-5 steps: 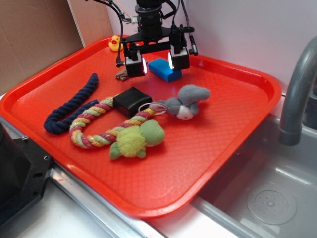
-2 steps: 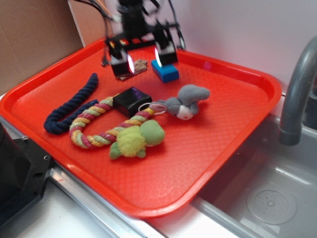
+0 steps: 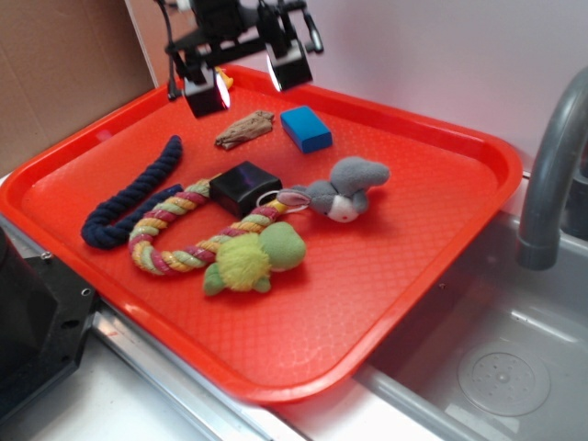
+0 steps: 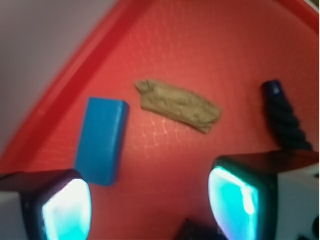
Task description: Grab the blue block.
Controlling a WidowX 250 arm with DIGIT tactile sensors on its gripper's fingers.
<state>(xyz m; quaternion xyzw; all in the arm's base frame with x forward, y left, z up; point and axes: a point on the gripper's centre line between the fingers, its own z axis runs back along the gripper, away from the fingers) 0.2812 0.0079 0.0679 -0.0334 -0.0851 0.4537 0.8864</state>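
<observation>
The gripper [image 3: 241,78] hangs wide open and empty above the tray [image 3: 432,266], so the blue block [image 3: 306,129] remains ungrasped.

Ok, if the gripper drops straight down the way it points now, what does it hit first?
Probably bare tray: the gripper is open, with the blue block and the brown wood piece ahead of its fingers. Depth is uncertain.

The yellow duck [image 3: 223,81] hides mostly behind the gripper [image 3: 248,77], whose arm is cropped.
</observation>
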